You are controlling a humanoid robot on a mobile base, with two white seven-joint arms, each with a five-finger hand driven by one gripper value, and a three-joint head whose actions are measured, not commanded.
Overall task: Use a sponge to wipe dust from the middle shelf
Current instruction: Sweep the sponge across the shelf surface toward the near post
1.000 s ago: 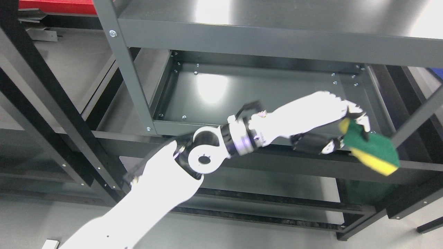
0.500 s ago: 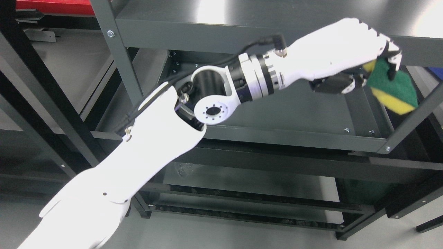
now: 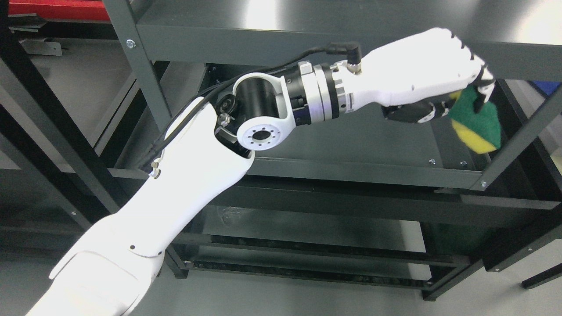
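While white fingers (image 3: 480,81) pinch it, spongy green-yellow sponge (image 3: 476,125) hangs.

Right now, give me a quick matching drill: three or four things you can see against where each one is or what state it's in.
Things:
1. sponge
2. left hand
3. red item
4. cable

Places or states:
A. top left corner, behind the rack
B. green over yellow, hanging at the rack's right post
C. shut on the sponge, up by the top shelf's front edge
D. black, running along the wrist

Pairs: 1-B, 2-C, 3-A, 4-D
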